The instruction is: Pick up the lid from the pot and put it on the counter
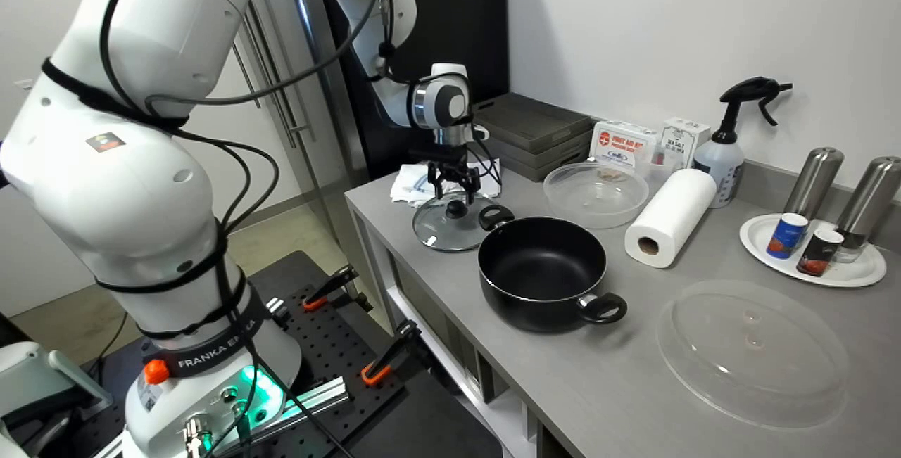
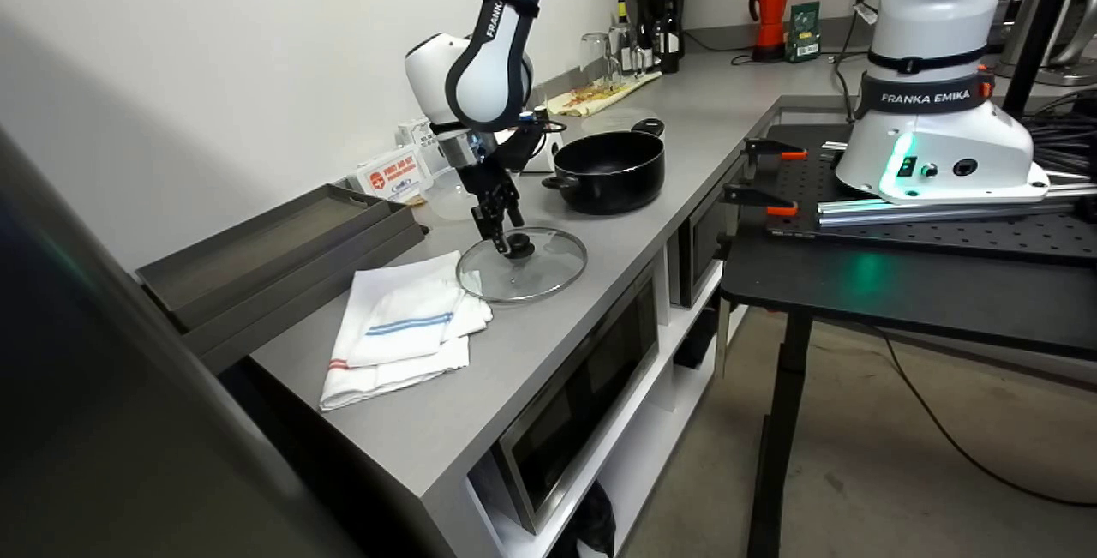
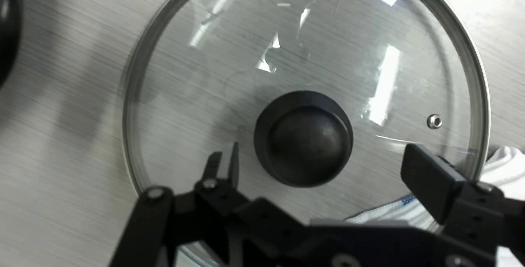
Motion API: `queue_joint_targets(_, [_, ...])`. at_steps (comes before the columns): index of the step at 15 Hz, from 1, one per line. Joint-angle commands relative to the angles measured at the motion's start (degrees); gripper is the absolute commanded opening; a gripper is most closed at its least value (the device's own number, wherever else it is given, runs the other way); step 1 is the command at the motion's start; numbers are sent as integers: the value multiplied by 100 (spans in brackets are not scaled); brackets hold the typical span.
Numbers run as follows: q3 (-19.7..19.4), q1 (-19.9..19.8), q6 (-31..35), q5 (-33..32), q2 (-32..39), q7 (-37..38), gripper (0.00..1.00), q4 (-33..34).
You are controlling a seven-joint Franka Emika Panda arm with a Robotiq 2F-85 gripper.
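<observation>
The glass lid (image 1: 450, 231) with a metal rim and dark knob lies flat, knob up, on the grey counter (image 1: 626, 373), beside the black pot (image 1: 538, 314). It also shows in an exterior view (image 2: 544, 271) and fills much of the wrist view (image 3: 311, 53). The pot stands uncovered and looks empty; it also shows in an exterior view (image 2: 613, 181). My gripper (image 1: 454, 194) is just above the lid, pointing down. In the wrist view the gripper (image 3: 320, 156) is open, its fingers apart on either side of the knob and not touching it.
A folded white towel (image 2: 407, 331) lies next to the lid. Dark stacked trays (image 1: 535, 124) stand by the wall. A clear bowl (image 1: 595, 194), paper towel roll (image 1: 672, 215), plate with bottles (image 1: 862, 271) and large clear disc (image 1: 753, 352) are further along the counter.
</observation>
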Motion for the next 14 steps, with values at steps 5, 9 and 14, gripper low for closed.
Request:
queue_joint_targets(5, [-16,94,117,85,-373,-37,100,-383])
queue_joint_targets(9, [-76,169,375,14,-793,41,100,-846])
queue_joint_targets(14, [-158,175,823,-61,-1526,65,100,-1584])
